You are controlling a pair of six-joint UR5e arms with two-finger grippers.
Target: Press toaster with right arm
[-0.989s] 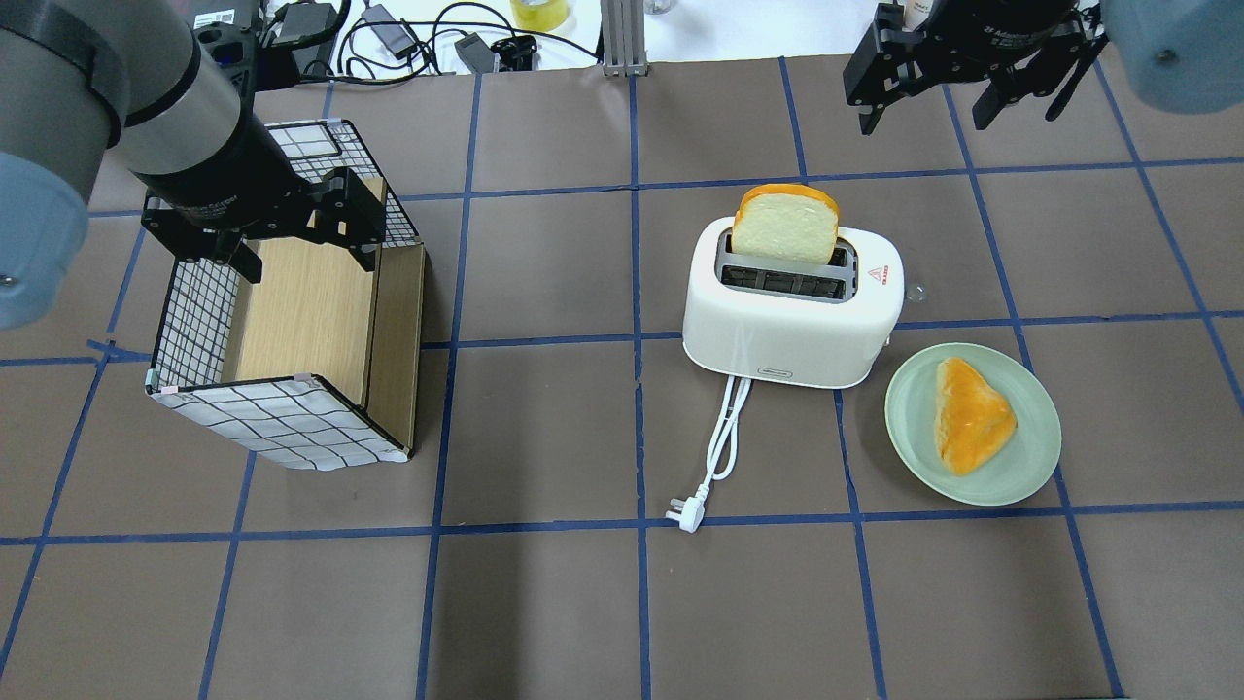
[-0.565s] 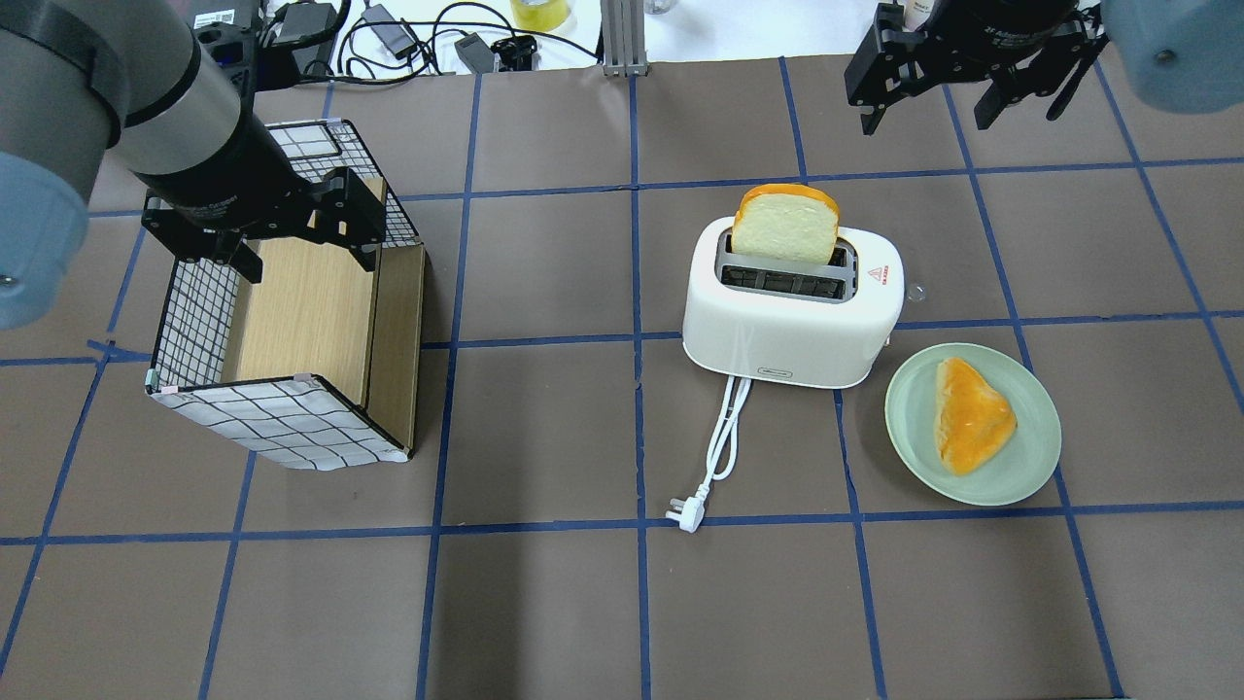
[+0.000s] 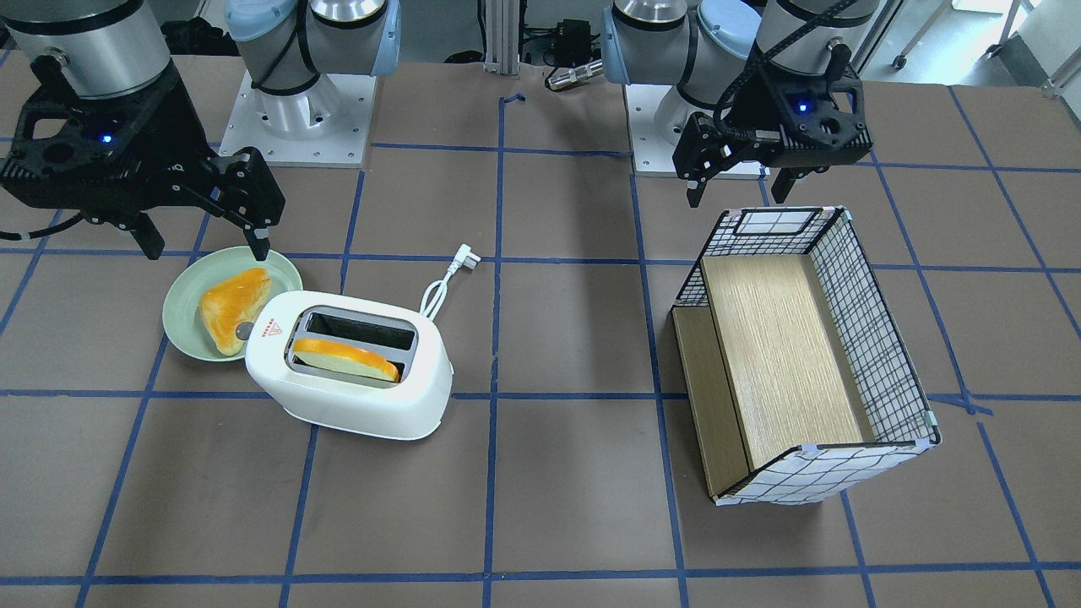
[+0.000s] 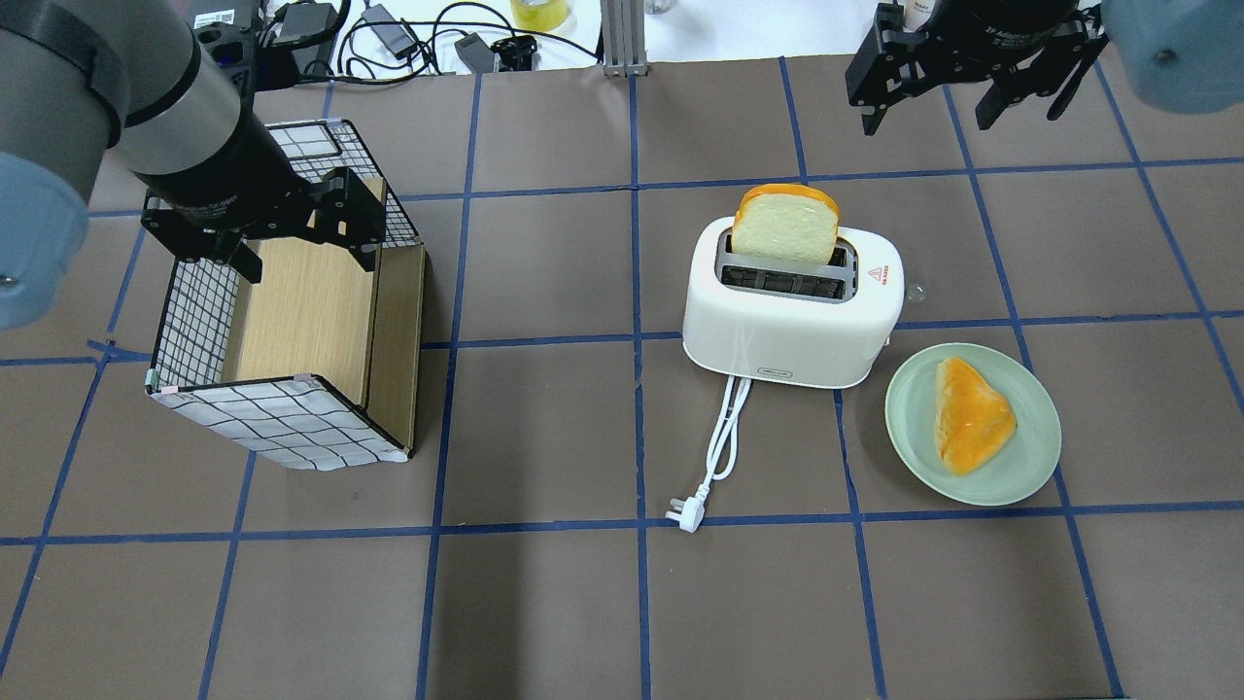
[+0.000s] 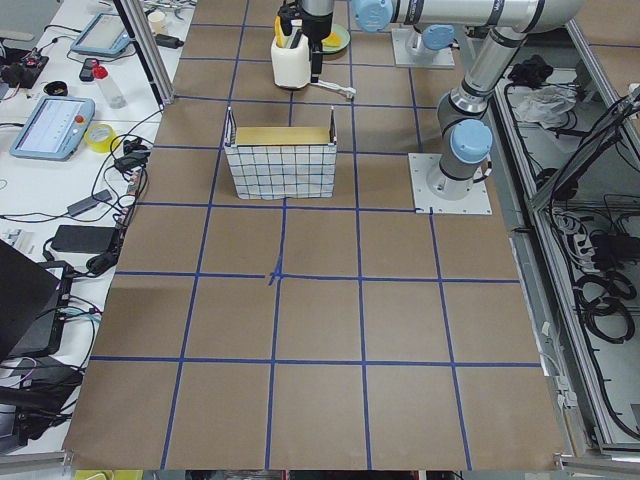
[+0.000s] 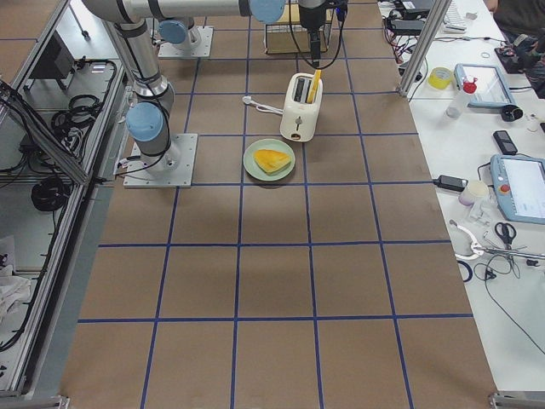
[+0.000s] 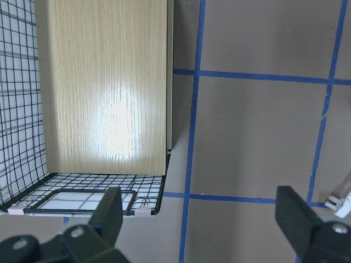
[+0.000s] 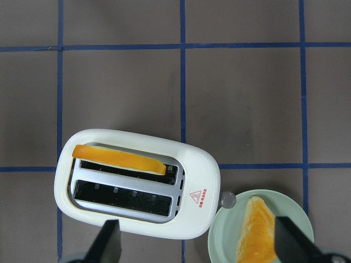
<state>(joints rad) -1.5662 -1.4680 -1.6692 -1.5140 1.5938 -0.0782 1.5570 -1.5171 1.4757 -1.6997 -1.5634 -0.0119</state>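
Note:
The white two-slot toaster [image 4: 787,335] stands mid-table and also shows in the front view [image 3: 355,405] and right wrist view [image 8: 200,164]. A bread slice [image 4: 785,226] stands in its far slot. The small grey lever knob [image 8: 227,200] is on the end facing the plate. The cord and plug [image 4: 685,515] trail toward the robot. My right gripper [image 4: 928,112] is open and empty, hanging high beyond the toaster's right end; it also shows in the front view [image 3: 207,245]. My left gripper [image 4: 306,258] is open and empty above the basket.
A pale green plate [image 4: 1040,442] with an orange-crusted bread piece [image 4: 972,413] lies just right of the toaster. A wire basket with a wooden floor [image 4: 282,423] lies on its side at the left. Cables and small items lie beyond the far edge.
The right gripper has not moved. The left arm, toaster and bread have not moved.

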